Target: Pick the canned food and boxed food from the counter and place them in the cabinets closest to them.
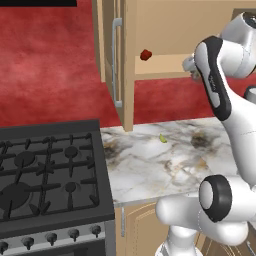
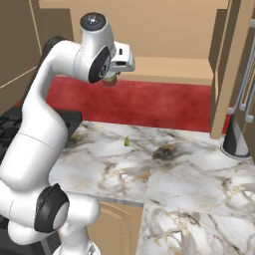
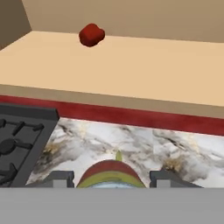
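While my hand point(image 3: 111, 179) grips the canned food point(image 3: 110, 174) between its fingertips, I hold it up at the front edge of the open cabinets' shelf point(image 3: 131, 74). A small red object point(image 3: 91, 34) sits deeper on that shelf, and a yellow-green scrap point(image 2: 126, 142) lies on the tabletop point(image 2: 189, 184) below.

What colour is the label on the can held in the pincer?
Red with tan and green-yellow bands on the can, seen best in the hand view.
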{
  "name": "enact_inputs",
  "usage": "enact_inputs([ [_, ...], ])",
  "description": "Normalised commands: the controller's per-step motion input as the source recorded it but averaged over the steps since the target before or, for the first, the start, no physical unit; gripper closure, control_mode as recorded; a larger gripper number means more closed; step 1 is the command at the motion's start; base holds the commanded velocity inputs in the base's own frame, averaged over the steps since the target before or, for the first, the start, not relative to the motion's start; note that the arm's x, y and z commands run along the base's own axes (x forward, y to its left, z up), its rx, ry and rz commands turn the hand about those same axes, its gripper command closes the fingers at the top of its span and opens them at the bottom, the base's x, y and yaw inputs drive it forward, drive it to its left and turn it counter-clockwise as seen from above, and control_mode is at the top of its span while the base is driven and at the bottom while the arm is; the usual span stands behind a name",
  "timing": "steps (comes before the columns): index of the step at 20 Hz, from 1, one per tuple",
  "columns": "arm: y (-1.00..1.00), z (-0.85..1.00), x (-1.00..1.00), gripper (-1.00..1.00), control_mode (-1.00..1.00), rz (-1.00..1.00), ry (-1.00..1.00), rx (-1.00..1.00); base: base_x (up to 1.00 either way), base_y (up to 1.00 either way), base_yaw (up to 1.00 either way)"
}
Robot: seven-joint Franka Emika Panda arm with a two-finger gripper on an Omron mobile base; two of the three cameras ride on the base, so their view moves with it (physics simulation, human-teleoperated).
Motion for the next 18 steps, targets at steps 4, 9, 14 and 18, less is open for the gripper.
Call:
enact_inputs([
  [4, 0.0, 0.13, 0.04, 1.0, -1.0, -0.03, -0.16, 0.0, 0.0, 0.0, 0.0],
  [9, 0.0, 0.08, 0.21, 1.0, -1.0, -0.03, -0.1, 0.0, 0.0, 0.0, 0.0],
  [14, 0.0, 0.16, 0.34, 1.0, -1.0, -0.03, -0.01, 0.0, 0.0, 0.0, 0.0],
  [18, 0.0, 0.22, 0.4, 1.0, -1.0, -0.02, 0.0, 0.0, 0.0, 0.0, 0.0],
])
